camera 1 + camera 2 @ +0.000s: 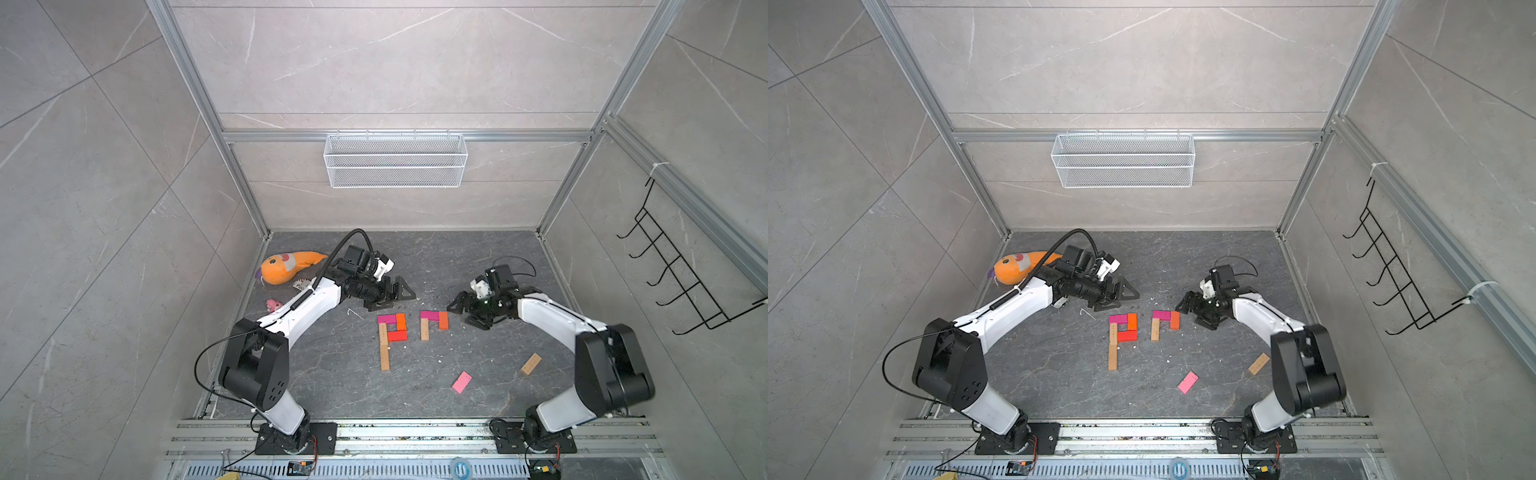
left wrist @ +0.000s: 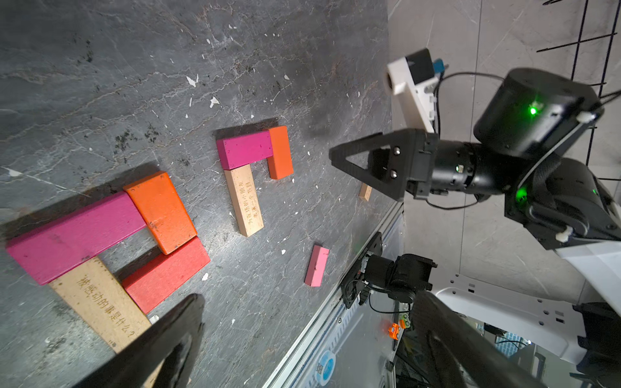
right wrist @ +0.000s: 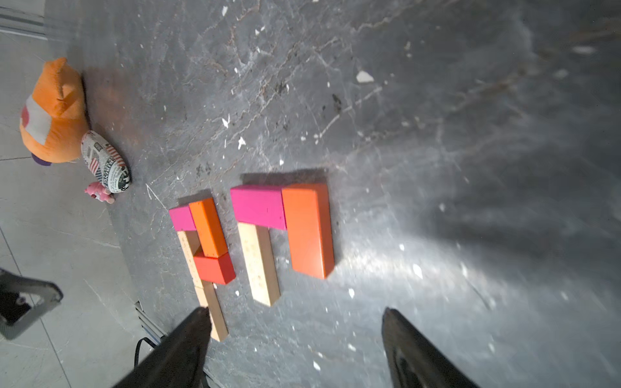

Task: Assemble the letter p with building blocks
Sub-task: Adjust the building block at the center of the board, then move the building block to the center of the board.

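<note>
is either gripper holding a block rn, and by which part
Nothing is held: the left gripper and the right gripper are both open and empty.

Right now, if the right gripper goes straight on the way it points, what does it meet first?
Probably the nearer orange brick, which lies straight ahead of the right gripper, in line with the gap between its open jaws. The gripper's height is unclear, so it might pass over the brick.
</note>
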